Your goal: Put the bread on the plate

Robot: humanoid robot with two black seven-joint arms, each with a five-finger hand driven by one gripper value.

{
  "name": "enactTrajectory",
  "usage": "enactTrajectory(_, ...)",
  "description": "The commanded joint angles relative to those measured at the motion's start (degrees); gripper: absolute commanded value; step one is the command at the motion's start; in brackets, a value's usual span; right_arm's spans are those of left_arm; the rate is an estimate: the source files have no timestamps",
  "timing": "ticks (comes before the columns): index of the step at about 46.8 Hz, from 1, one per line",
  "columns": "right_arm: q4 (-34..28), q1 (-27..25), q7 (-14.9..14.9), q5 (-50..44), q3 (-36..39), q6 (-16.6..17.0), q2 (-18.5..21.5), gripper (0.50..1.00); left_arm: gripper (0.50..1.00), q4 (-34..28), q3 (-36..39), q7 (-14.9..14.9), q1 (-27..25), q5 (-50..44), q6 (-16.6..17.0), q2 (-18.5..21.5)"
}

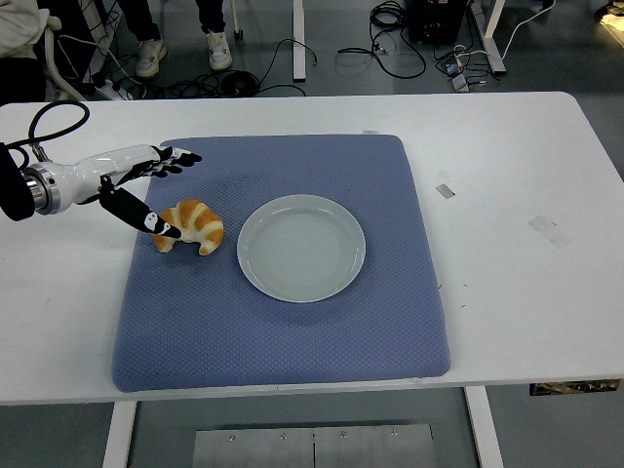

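bread (191,226), a croissant really, is sitting on the left part of the blue mat (292,331), just beside the white plate (301,248) but not touching it, with a thin strip of mat showing between them. left hand (141,185) is reaching in from the left edge over the mat's left border, fingers spread out and not gripping anything, thumb tip pointing down right at the bread's left end, looks like it's touching or nearly so, can't tell for sure. the other fingers are hanging out above the bread toward the mat's far left corner. plate is sitting empty around the middle of the mat. lots of free mat in front of the bread and plate toward the near edge, and the white table (526,253) is lying wide open on the right side. some cables (390,39) are trailing on the floor past the far edge.
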Motion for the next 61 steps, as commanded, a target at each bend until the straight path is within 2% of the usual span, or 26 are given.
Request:
enactTrajectory(1, -0.02, 0.0, 0.0, 0.0, 0.0, 0.0, 0.0, 1.0, 0.98, 0.37, 0.0, -0.02, 1.14, 0.72, 0.13, -0.13)
enactTrajectory(22, -0.02, 0.0, 0.0, 0.0, 0.0, 0.0, 0.0, 1.0, 0.98, 1.68, -0.62, -0.2, 2.73, 2.66, 0.57, -0.22)
enactTrajectory(39, -0.02, 0.0, 0.0, 0.0, 0.0, 0.0, 0.0, 1.0, 0.978, 3.53, -0.79, -0.46, 5.19, 3.89, 3.03, -3.91)
enactTrajectory(48, 0.07, 0.0, 0.0, 0.0, 0.0, 0.0, 0.0, 1.0, 0.977, 4.67, -0.79, -0.46, 5.28, 3.98, 3.21, -5.05)
enactTrajectory(53, -0.02, 0.0, 0.0, 0.0, 0.0, 0.0, 0.0, 1.0, 0.965, 5.64, -0.62, -0.46, 5.28, 4.5, 3.91, -5.32)
enactTrajectory(58, -0.02, 0.0, 0.0, 0.0, 0.0, 0.0, 0.0, 1.0, 0.928, 5.73, -0.35, -0.55, 5.28, 5.65, 4.35, -5.32)
enactTrajectory(61, 0.07, 0.0, 0.0, 0.0, 0.0, 0.0, 0.0, 1.0, 0.875, 5.73, -0.35, -0.64, 5.36, 5.65, 4.44, -5.41)
